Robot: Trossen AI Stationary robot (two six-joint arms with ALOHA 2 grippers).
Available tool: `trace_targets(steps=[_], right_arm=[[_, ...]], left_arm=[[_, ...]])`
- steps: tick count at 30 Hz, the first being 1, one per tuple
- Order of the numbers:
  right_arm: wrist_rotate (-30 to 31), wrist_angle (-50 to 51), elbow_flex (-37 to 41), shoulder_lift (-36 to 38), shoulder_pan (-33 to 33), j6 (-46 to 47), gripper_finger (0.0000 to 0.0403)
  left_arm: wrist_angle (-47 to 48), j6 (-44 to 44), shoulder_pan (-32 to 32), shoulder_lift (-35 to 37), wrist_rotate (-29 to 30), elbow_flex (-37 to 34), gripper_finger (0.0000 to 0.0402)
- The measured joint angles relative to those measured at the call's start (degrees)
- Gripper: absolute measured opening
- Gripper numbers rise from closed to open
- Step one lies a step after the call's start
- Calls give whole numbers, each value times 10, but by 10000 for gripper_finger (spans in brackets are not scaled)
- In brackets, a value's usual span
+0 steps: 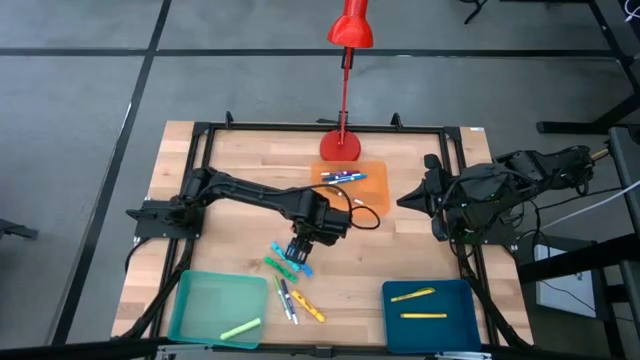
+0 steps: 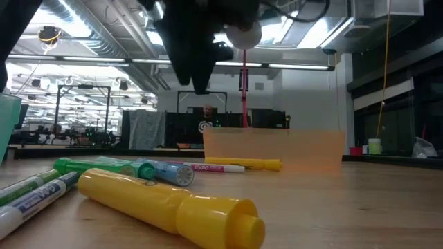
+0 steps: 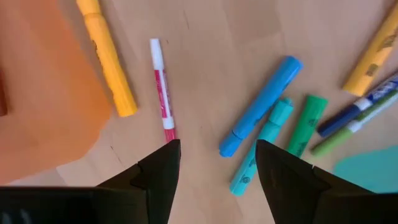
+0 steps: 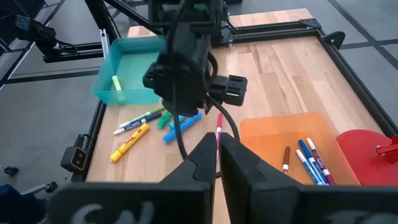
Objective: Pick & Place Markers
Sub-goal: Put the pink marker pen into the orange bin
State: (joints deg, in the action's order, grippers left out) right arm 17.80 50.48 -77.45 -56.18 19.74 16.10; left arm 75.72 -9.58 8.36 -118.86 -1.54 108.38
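Our left gripper [image 3: 214, 163] hangs wide open over the table [image 1: 400, 260], holding nothing. The blue marker [image 3: 261, 104] lies just ahead of its fingers, the teal marker [image 3: 261, 147] beside that. Right gripper [image 4: 219, 155] waits closed off to the side.

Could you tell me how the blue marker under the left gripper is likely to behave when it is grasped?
The blue marker looks rigid, so it should hold its shape. Its round barrel may roll if nudged. It touches the teal marker, which may shift too.
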Motion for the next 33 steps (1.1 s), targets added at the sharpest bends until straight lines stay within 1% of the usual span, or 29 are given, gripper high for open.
trace_targets(steps=[6,10,15,22,29,33], right_arm=[[0,0,0,-3,0,0,21],[0,0,0,-7,0,0,21],[0,0,0,-11,0,1,21],[0,0,0,-18,0,1,21],[0,0,0,-19,0,2,21],[0,0,0,-19,0,4,21]], left_arm=[[-55,0,-2,0,1,-64,203],[-90,0,-14,0,2,-105,203],[-109,3,-30,0,0,-148,203],[-126,11,-51,3,-2,-172,203],[-138,36,-46,63,0,-199,203],[-189,62,-40,114,3,-233,203]])
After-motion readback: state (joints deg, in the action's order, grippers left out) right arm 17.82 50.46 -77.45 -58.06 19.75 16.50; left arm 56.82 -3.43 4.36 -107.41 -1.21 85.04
